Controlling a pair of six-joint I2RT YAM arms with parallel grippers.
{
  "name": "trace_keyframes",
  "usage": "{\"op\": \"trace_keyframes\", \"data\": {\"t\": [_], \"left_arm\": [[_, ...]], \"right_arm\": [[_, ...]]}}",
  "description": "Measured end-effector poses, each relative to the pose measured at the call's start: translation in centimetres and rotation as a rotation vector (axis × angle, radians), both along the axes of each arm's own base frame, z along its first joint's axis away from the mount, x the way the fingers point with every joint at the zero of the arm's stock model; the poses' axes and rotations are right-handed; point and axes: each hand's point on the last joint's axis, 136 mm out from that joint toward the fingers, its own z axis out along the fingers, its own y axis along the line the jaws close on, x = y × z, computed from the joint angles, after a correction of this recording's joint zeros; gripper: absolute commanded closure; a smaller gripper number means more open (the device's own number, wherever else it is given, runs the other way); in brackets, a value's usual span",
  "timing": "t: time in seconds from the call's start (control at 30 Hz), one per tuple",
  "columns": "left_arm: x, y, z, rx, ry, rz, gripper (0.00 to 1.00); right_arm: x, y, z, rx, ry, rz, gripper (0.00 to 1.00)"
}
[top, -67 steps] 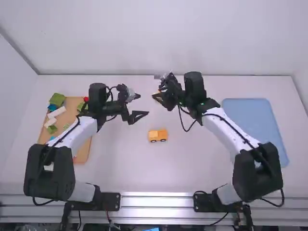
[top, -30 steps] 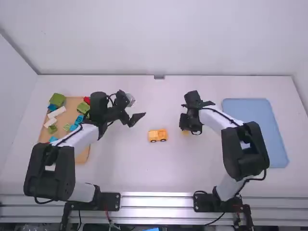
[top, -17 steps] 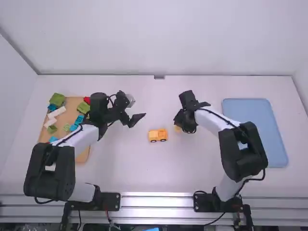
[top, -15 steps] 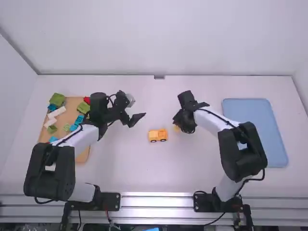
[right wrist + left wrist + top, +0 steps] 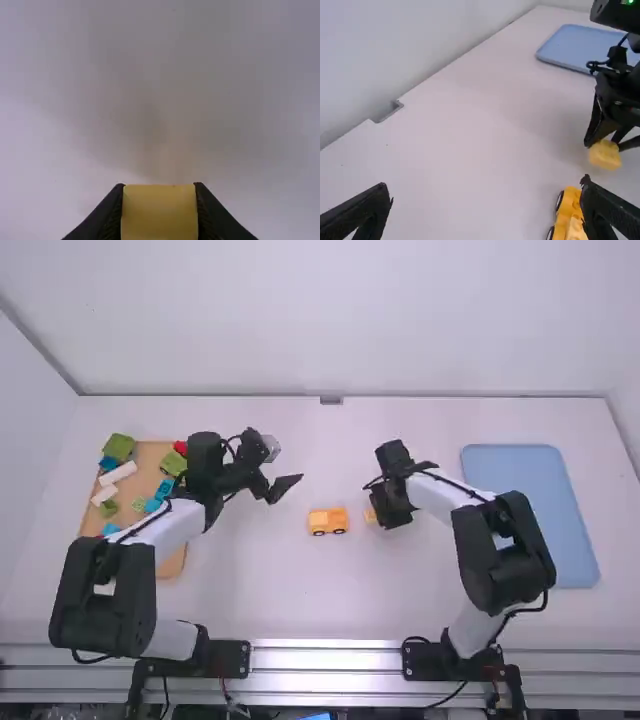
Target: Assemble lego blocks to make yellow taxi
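White walls (image 5: 330, 320) stand behind a pale, smooth desk (image 5: 240, 590), with a small grey metal piece (image 5: 331, 400) at its far edge, beyond both tools. The left tool (image 5: 284, 478) hangs over the desk with its two black fingers spread wide apart and nothing between them. The right tool (image 5: 379, 514) is closed on a small yellow block (image 5: 160, 212), one finger pressed to each side; how much gap lies under that block, I cannot tell.

Between the two tools, nearer the arms' bases than the left one, a yellow-orange toy car body (image 5: 328, 522) made of plastic blocks sits upright on the desk. Two of its black wheels face the bases. It is near the block in the right tool, but apart from it.

To the left of the left tool, partly under that arm, lies a tan board (image 5: 172, 562). On and around it are chunky green blocks (image 5: 119, 446), bright blue blocks (image 5: 165, 488), long and short white blocks (image 5: 118, 472) and a red block (image 5: 181, 448). Well apart from the right tool, on its right, a flat light-blue tray (image 5: 530, 510) with rounded corners rests on the desk.
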Motion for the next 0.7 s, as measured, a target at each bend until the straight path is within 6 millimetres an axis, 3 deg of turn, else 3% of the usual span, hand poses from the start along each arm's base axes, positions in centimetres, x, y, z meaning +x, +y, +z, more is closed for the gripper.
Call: {"op": "trace_keyframes", "data": {"t": [0.17,0.43,0.7], "left_arm": [[0.0,0.0,-0.1,0.000,0.003,0.000,0.01],[0.0,0.0,-0.1,0.000,0.005,0.000,0.01],[-0.1,0.0,-0.1,0.000,0.007,0.000,0.01]], "right_arm": [[0.5,-0.4,0.1,0.027,0.008,-0.090,1.00],[-1.0,-0.7,-0.9,0.031,0.066,-0.179,1.00],[-1.0,-0.5,-0.9,0.035,0.068,-0.196,1.00]]}}
